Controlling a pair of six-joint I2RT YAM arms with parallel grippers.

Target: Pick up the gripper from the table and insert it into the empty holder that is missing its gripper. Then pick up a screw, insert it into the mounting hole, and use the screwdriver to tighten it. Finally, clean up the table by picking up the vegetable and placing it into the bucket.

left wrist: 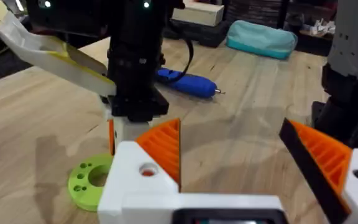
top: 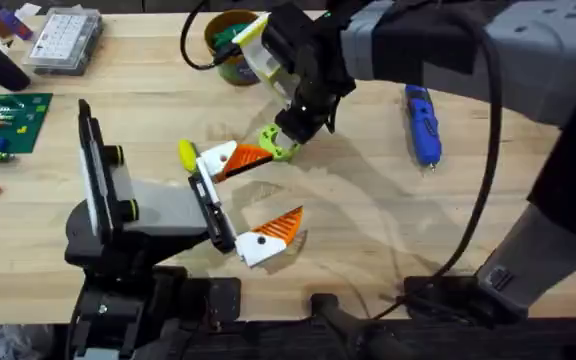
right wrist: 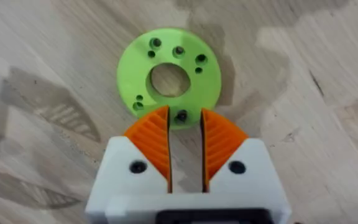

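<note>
Right claw (right wrist: 186,134), white body with orange ribbed pads, narrowly apart over the rim of a lime-green flat disc with small holes lying mid-bench on pale wood grain. Left claw (top: 256,197) wide apart, empty. Blue screwdriver (top: 422,123) lies toward the bench's right edge; bucket (top: 230,47) at the far edge.

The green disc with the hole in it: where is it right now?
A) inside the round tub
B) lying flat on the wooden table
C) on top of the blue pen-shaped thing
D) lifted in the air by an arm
B: the green disc lies flat on the table, just ahead of the right tool.
</note>
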